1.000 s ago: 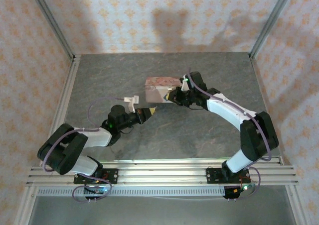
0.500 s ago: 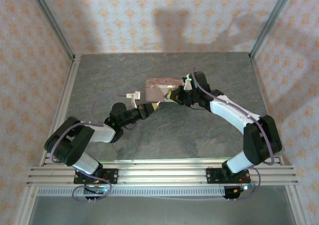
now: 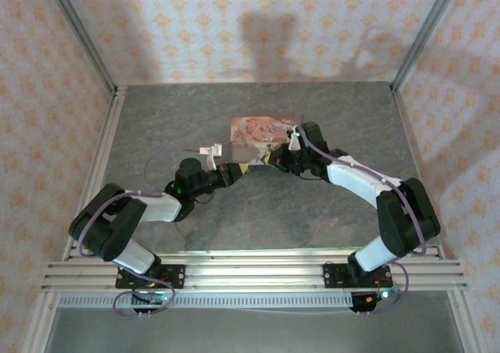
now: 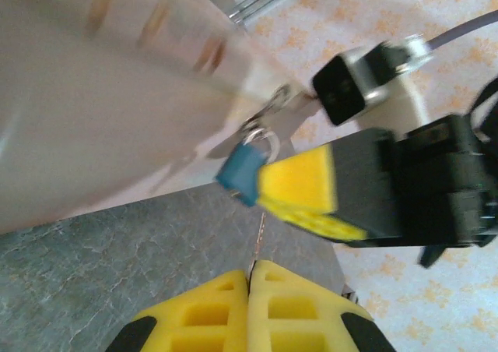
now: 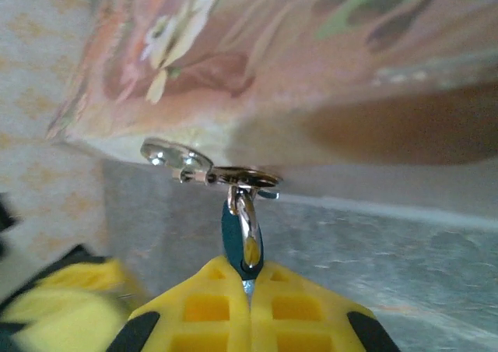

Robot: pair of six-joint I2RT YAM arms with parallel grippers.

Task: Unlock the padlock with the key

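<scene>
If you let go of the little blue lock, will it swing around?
Probably: the padlock hangs by a thin shackle from a metal clasp, so it would likely dangle and swing. It looks tiny, so probably light. The right gripper pinching it seems to steady it.

The padlock (image 4: 241,174) is teal-blue with a silvery shackle (image 5: 246,212), the key (image 4: 260,231) dull brownish, the tin (image 5: 311,48) pink and floral.

Top cam: fixed high behind the arm bases, angled down, far enough out to take in the whole table (image 3: 258,212). Left wrist cam: very close, looks past left claw (image 4: 249,278) along the key (image 4: 257,239) to the padlock (image 4: 241,173). Right wrist cam: closer still, past right claw (image 5: 249,282), from roughly the opposite side. Both wrist cams share the padlock and the tin (image 5: 311,48) edge. Top cam covers them too, but the padlock is too small to resolve.
</scene>
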